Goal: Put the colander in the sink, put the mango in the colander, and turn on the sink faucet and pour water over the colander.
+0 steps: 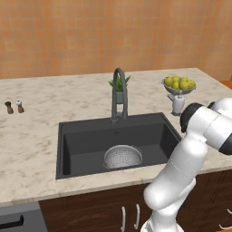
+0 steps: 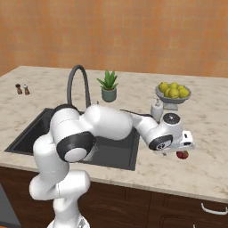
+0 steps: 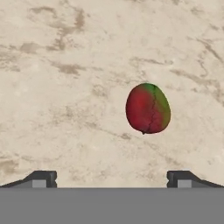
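Pale marbled counter (image 3: 65,65) lies beneath your gripper (image 3: 111,178), whose jaws stand wide and empty. Ahead of the fingertips, slightly right, rests the mango (image 3: 148,108): likely light, smooth and rollable; take it across its narrow middle. The colander (image 1: 123,157) sits in the sink (image 1: 81,136).

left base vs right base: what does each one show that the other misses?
Left base alone: the colander sitting in the sink, near its front wall.
Right base alone: the mango on the counter right of the sink, with the arm's hand low over it.
Both: the sink faucet, the potted plant, the footed bowl of yellow fruit, the two small shakers and the arm.
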Controlling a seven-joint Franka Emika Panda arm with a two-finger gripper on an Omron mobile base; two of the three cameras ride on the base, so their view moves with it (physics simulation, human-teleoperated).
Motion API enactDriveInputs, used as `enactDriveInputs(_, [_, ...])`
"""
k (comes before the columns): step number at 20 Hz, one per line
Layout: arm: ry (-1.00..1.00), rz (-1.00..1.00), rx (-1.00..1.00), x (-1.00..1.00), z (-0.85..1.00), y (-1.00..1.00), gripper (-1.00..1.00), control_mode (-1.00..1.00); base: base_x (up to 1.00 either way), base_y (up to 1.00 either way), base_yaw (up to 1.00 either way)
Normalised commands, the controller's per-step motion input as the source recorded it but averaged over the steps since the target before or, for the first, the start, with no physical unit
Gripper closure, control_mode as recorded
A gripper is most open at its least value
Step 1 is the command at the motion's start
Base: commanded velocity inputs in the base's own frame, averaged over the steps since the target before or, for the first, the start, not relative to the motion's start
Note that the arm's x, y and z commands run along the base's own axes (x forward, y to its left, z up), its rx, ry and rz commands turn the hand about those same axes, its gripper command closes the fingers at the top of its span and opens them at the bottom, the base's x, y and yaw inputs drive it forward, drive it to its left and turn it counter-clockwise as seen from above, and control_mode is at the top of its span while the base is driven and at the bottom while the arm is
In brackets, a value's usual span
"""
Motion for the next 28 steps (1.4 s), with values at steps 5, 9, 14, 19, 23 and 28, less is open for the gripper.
enactDriveInputs(5, [0.03, 0.01, 0.00, 0.22, -0.10, -0.22, -1.00, -1.00, 0.00, 0.00, 0.00])
enactDriveInputs(9, [0.03, 0.01, 0.00, 0.27, -0.10, -0.28, -1.00, -1.00, 0.00, 0.00, 0.00])
enactDriveInputs(14, [0.01, 0.00, 0.00, 0.23, -0.02, -0.34, -1.00, -1.00, 0.00, 0.00, 0.00])
enactDriveInputs(19, [0.00, 0.00, 0.00, 0.20, 0.02, -0.39, -1.00, -1.00, 0.00, 0.00, 0.00])
enactDriveInputs(23, [0.02, 0.00, 0.01, 0.20, 0.07, -0.32, -1.00, -1.00, 0.00, 0.00, 0.00])
enactDriveInputs(28, [0.10, 0.00, 0.03, 0.24, 0.00, -0.27, -1.00, -1.00, 0.00, 0.00, 0.00])
